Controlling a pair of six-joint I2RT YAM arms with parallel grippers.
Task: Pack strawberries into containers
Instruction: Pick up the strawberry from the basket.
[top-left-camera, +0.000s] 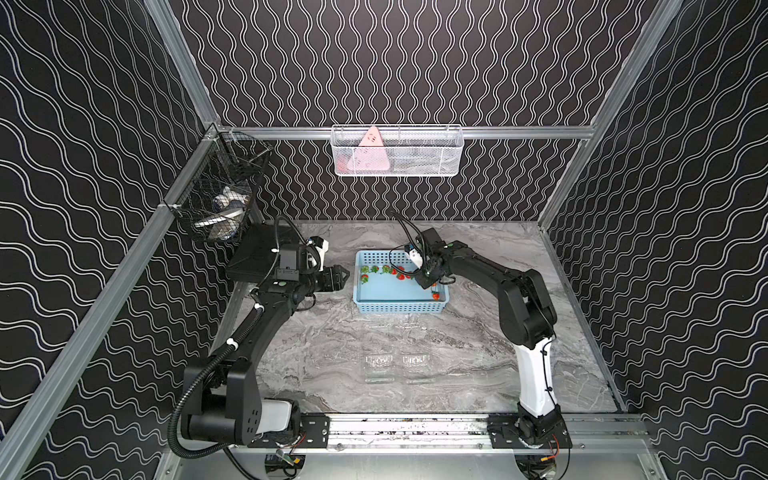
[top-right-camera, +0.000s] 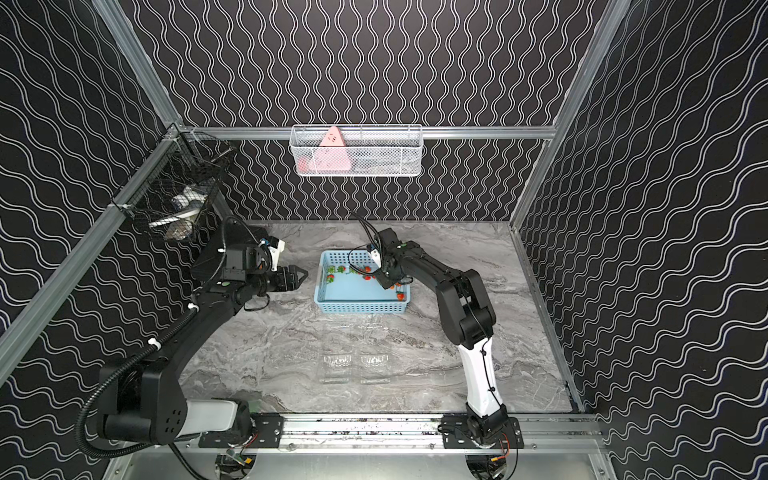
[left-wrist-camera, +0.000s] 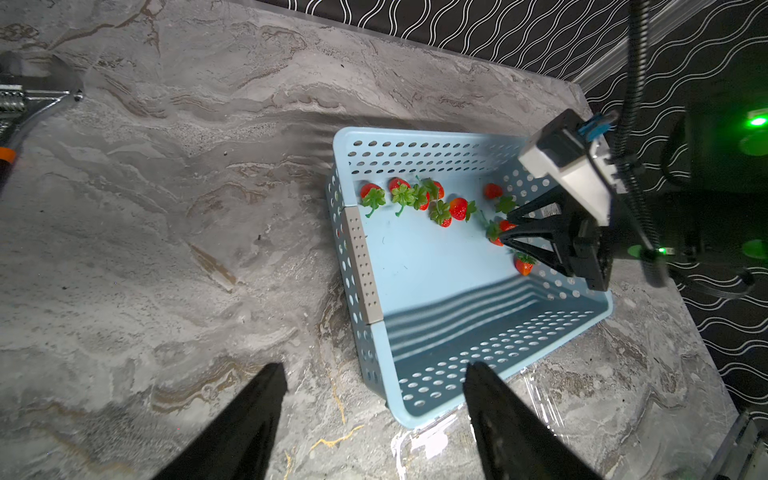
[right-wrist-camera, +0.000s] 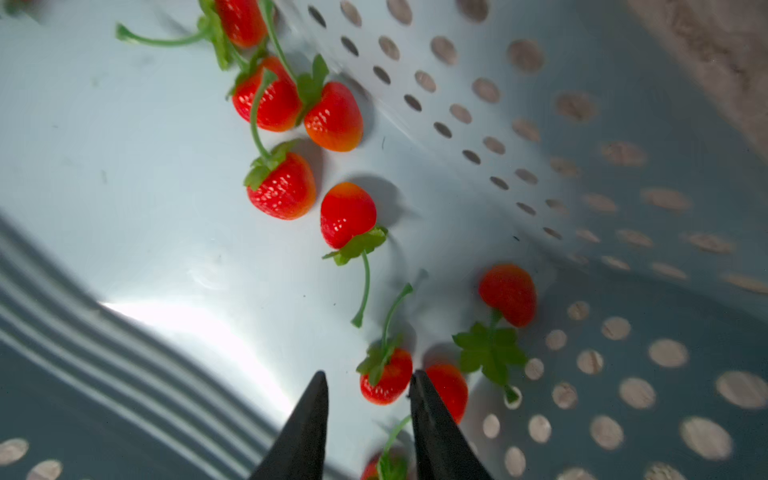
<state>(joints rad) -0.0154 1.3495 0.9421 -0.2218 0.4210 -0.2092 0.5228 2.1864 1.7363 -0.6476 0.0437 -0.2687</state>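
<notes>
Right tool (right-wrist-camera: 368, 373): stands parted inside the blue basket (left-wrist-camera: 415, 137), grips nothing, tips just beside one berry. Left tool (left-wrist-camera: 374, 365): gapes wide, empty, above the desk (top-left-camera: 332, 353) beside the basket. Strawberries (left-wrist-camera: 419, 197): lie scattered on the basket floor, mostly along its far wall. Containers (top-left-camera: 379, 363): sit side by side on the desk, apart from the basket.

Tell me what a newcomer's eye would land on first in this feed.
The red strawberries, most along the far wall of the light-blue perforated basket centred on the marble tabletop. Next, the right gripper reaching down into that basket, fingers apart by a berry near the corner, while the left gripper hovers open beside it. The two clear clamshell containers in front of the basket are almost invisible and empty.
</notes>
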